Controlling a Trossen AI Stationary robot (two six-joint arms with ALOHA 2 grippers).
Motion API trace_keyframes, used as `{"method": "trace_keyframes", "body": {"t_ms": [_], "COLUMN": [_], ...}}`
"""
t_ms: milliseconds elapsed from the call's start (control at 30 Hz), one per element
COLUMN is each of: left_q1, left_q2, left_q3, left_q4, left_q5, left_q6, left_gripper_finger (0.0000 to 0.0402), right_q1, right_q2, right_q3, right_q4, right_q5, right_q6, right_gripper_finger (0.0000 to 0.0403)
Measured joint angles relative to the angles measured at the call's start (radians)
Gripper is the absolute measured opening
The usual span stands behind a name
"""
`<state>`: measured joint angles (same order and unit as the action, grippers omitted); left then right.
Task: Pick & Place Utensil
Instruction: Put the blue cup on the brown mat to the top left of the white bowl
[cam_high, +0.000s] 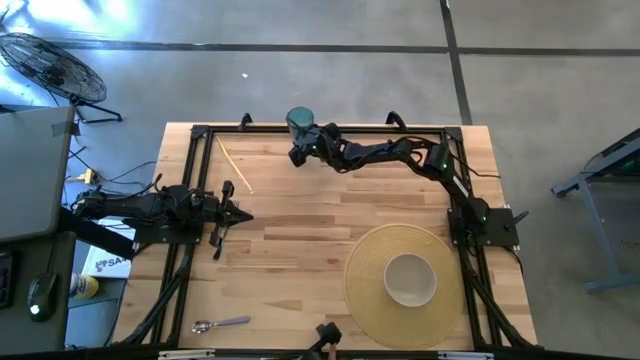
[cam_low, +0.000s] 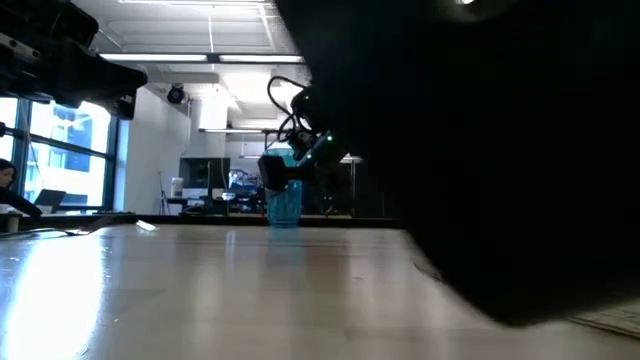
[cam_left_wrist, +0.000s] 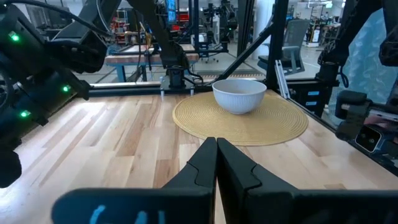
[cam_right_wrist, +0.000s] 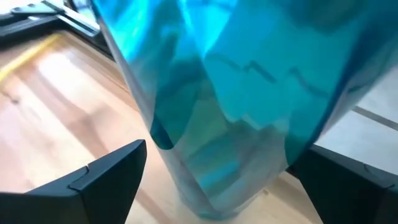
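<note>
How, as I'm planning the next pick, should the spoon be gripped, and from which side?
Take the spoon mid-handle from straight above, fingers across it: it lies flat on the table, and the handle is thin and straight. The shut left gripper waits nearer it; the right gripper straddles the cup, open.

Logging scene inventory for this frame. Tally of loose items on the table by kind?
Translucent teal plastic cup: 1
Pale wooden chopsticks: 1 pair
Shiny metal spoon: 1
White ceramic bowl: 1
Round woven straw placemat: 1
Total: 5
The right gripper has its fingers either side of the cup; the left gripper, fingers shut, is over the left side of the table.
</note>
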<state>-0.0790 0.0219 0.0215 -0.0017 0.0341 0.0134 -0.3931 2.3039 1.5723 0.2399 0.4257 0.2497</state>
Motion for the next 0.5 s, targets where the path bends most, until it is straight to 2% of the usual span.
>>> {"method": "trace_keyframes", "body": {"t_ms": [500], "left_q1": [0.0], "left_q2": [0.0], "left_q3": [0.0], "left_q4": [0.0], "left_q5": [0.0], "left_q6": [0.0], "left_gripper_finger": [0.0001], "right_q1": [0.032], "right_q2": [0.001], "right_q3": [0.017], "right_q4": [0.039], "right_q5": [-0.002], "right_q6": [-0.047], "right_gripper_finger": [0.039]}}
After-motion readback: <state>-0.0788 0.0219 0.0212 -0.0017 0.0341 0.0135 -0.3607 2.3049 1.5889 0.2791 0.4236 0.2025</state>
